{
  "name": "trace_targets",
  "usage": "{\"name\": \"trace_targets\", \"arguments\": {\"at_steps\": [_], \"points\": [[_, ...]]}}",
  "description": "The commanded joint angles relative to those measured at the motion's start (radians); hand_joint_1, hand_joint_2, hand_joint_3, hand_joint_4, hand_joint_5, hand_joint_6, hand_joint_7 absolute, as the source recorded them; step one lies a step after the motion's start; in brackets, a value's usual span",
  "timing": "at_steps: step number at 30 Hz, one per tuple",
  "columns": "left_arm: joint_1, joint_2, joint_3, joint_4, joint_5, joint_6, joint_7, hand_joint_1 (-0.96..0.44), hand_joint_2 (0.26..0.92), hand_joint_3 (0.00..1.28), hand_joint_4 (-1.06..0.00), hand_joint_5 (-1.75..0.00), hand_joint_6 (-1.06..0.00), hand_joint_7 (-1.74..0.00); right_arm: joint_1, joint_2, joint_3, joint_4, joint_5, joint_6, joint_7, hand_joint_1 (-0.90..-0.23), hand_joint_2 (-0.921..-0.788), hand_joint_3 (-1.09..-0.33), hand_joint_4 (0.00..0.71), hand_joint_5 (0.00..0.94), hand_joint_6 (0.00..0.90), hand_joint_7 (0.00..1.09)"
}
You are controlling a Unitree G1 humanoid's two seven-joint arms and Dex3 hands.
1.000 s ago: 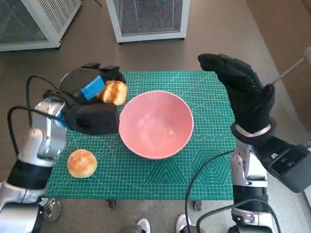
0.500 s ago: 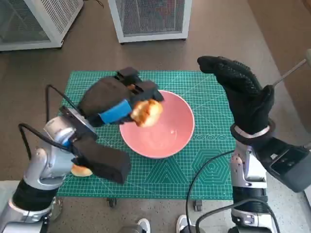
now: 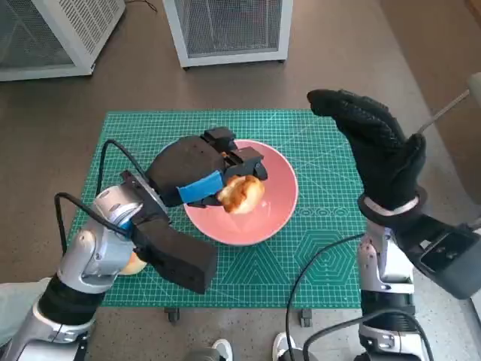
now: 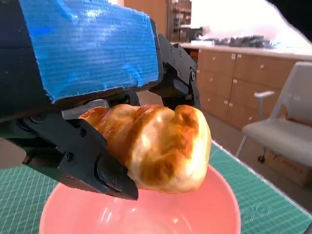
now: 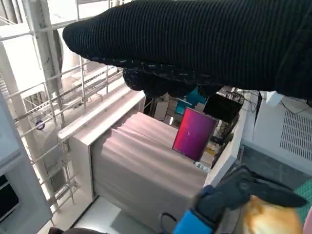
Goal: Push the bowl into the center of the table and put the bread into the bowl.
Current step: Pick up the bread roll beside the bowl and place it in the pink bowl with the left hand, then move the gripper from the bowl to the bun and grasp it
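The pink bowl (image 3: pixel 244 197) sat near the middle of the green mat (image 3: pixel 323 248), so the push appeared complete. The left hand (image 3: pixel 197 171) gripped the bread (image 3: pixel 241 192) above the bowl's interior; release remained outstanding. The right hand (image 3: pixel 376 150) was raised off the table, fingers extended, holding nothing. A second roll (image 3: pixel 134 264) lay partly hidden beside the left forearm.

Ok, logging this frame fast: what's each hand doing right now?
Left hand: holding the bread over the pink bowl.
Right hand: open, raised beside the table, holding nothing.
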Motion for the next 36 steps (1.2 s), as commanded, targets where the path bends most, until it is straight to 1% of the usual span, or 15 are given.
{"name": "trace_targets", "arguments": {"at_steps": [1,4,5,6,7,8,9,10,11,12,14,15,18,27,36], "points": [[-0.012,-0.008,-0.005,0.017,0.005,-0.007,-0.014,0.0,0.92,0.05,-0.7,-1.19,-0.65,-1.1,0.024,-0.006,0.0,-0.001,-0.001,0.008,0.007,-0.648,-0.921,-0.654,0.215,0.001,0.284,0.02],[-0.003,-0.015,0.002,0.008,-0.001,0.009,-0.022,0.0,0.921,0.09,-0.65,-1.2,-0.62,-1.18,0.024,-0.007,-0.002,0.002,0.0,0.007,0.007,-0.648,-0.921,-0.653,0.215,0.001,0.284,0.02],[0.001,-0.016,0.004,0.003,-0.001,0.013,-0.025,0.0,0.921,0.12,-0.61,-1.22,-0.58,-1.24,0.024,-0.006,-0.002,0.002,0.0,0.006,0.007,-0.648,-0.921,-0.653,0.215,0.001,0.284,0.02],[0.006,-0.017,0.005,-0.003,0.0,0.022,-0.028,0.0,0.921,0.14,-0.59,-1.23,-0.56,-1.26,0.024,-0.006,-0.002,0.003,-0.001,0.005,0.007,-0.648,-0.921,-0.653,0.215,0.001,0.284,0.02],[0.01,-0.018,0.006,-0.008,0.0,0.029,-0.031,0.0,0.883,0.12,-0.54,-0.94,-0.51,-1.01,0.023,-0.006,-0.003,0.004,-0.001,0.004,0.007,-0.648,-0.921,-0.653,0.215,0.001,0.283,0.02],[0.016,-0.017,0.006,-0.015,0.005,0.037,-0.035,-0.01,0.869,0.09,-0.56,-0.66,-0.53,-0.75,0.023,-0.005,-0.003,0.005,-0.002,0.003,0.006,-0.648,-0.921,-0.653,0.215,0.001,0.283,0.02],[0.019,-0.016,0.006,-0.02,0.009,0.044,-0.038,-0.01,0.852,0.06,-0.52,-0.43,-0.52,-0.53,0.023,-0.005,-0.003,0.006,-0.002,0.002,0.006,-0.648,-0.921,-0.653,0.215,0.001,0.283,0.02],[0.024,-0.012,0.008,-0.03,0.011,0.055,-0.046,-0.01,0.846,0.05,-0.51,-0.34,-0.52,-0.44,0.022,-0.004,-0.002,0.007,-0.003,0.001,0.005,-0.648,-0.921,-0.652,0.215,0.001,0.283,0.02],[0.027,-0.009,0.01,-0.038,0.012,0.063,-0.052,-0.03,0.827,0.03,-0.45,-0.22,-0.49,-0.3,0.023,-0.003,-0.002,0.006,-0.004,0.0,0.004,-0.648,-0.921,-0.652,0.215,0.001,0.283,0.02],[0.03,-0.004,0.011,-0.048,0.014,0.072,-0.061,-0.04,0.813,0.02,-0.39,-0.14,-0.46,-0.2,0.024,-0.002,-0.001,0.006,-0.006,-0.001,0.003,-0.648,-0.921,-0.652,0.215,0.001,0.283,0.02],[0.031,0.004,0.015,-0.064,0.015,0.086,-0.079,-0.07,0.796,0.01,-0.32,-0.07,-0.43,-0.11,0.025,-0.002,-0.001,0.005,-0.007,-0.002,0.002,-0.647,-0.921,-0.652,0.215,0.001,0.283,0.02],[0.031,0.007,0.017,-0.072,0.014,0.092,-0.087,-0.09,0.787,0.01,-0.29,-0.05,-0.41,-0.08,0.025,-0.001,0.0,0.005,-0.007,-0.002,0.002,-0.647,-0.921,-0.651,0.215,0.001,0.283,0.02],[0.034,0.017,0.037,-0.105,-0.004,0.116,-0.121,-0.14,0.771,0.0,-0.24,-0.02,-0.39,-0.03,0.026,-0.001,0.0,0.004,-0.007,-0.002,0.002,-0.647,-0.921,-0.651,0.214,0.001,0.282,0.02],[0.07,0.033,0.15,-0.215,-0.107,0.199,-0.186,-0.24,0.748,0.0,-0.17,0.0,-0.32,0.0,0.02,0.001,0.001,0.02,-0.011,-0.01,0.003,-0.644,-0.921,-0.653,0.214,0.001,0.282,0.02],[0.147,0.088,0.293,-0.367,-0.188,0.318,-0.239,-0.2,0.744,0.0,-0.15,0.0,-0.29,0.0,0.022,0.006,0.007,0.021,-0.023,-0.014,-0.004,-0.638,-0.921,-0.654,0.219,0.003,0.283,0.02]]}}
